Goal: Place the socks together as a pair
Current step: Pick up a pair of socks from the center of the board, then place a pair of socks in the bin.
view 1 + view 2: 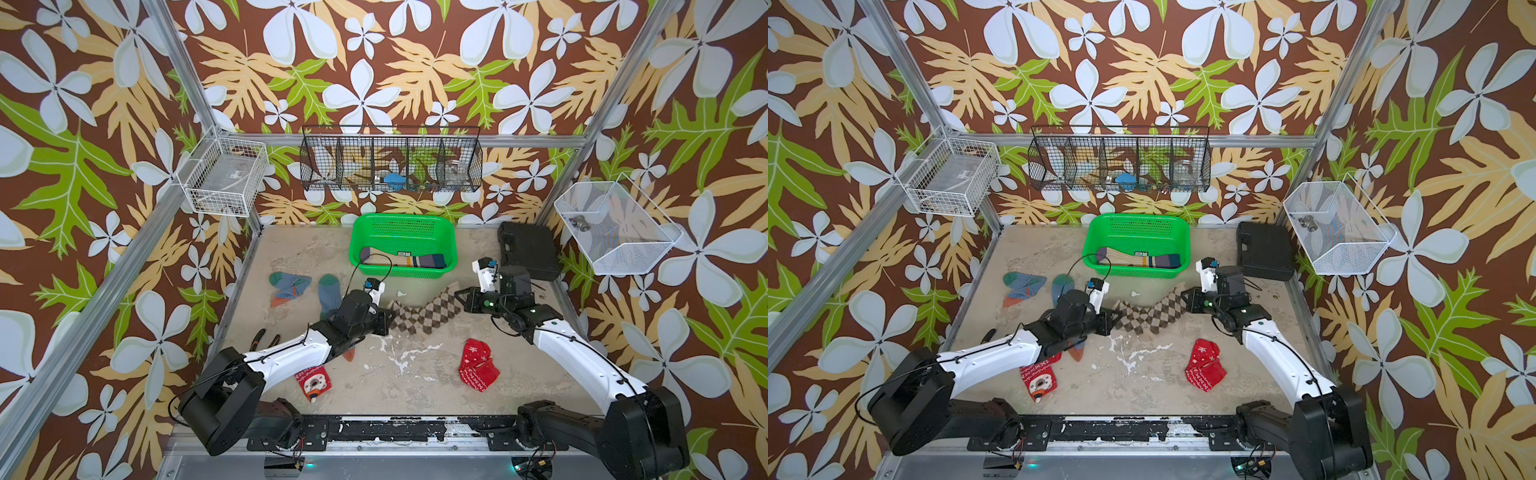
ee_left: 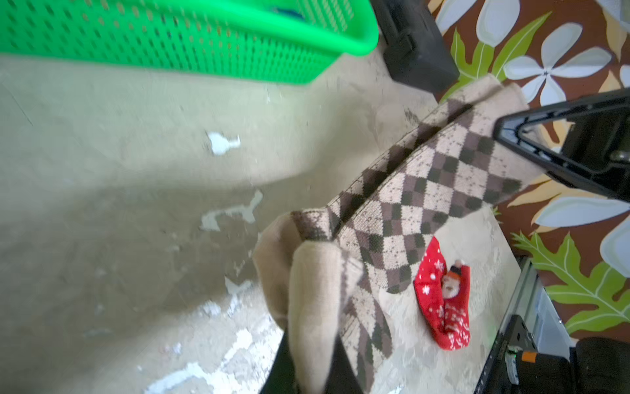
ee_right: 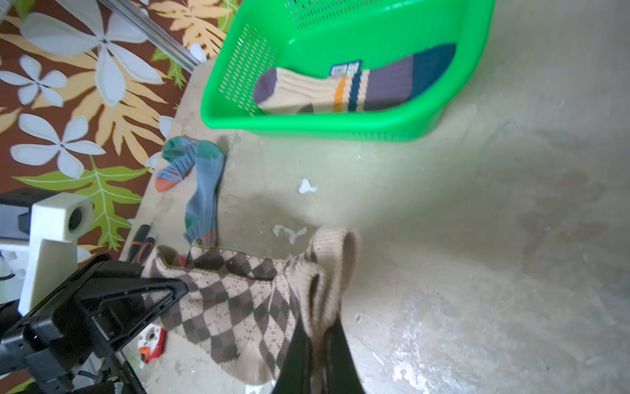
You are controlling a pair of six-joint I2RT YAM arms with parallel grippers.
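The brown-beige argyle socks [image 1: 419, 316] lie one against the other, stretched between the two grippers over the middle of the table [image 1: 415, 382] and sagging in the middle. The left gripper [image 1: 386, 322] has one end and the right gripper [image 1: 460, 298] the other.

The left arm [image 1: 286, 357] reaches low and slantwise from the near left corner. The right arm [image 1: 573, 353] rises from the near right corner, its wrist turned inward.

In the wrist views both pairs of jaws are clamped tight, with plain beige knit bunched between the left fingers [image 2: 281, 371] and the right fingers [image 3: 296, 361].

A striped sock [image 1: 403, 258] lies in the green basket [image 1: 361, 232] behind. Two blue-grey socks [image 1: 289, 284] lie to the left, and the red snowflake socks [image 1: 478, 365] lie apart at the front.
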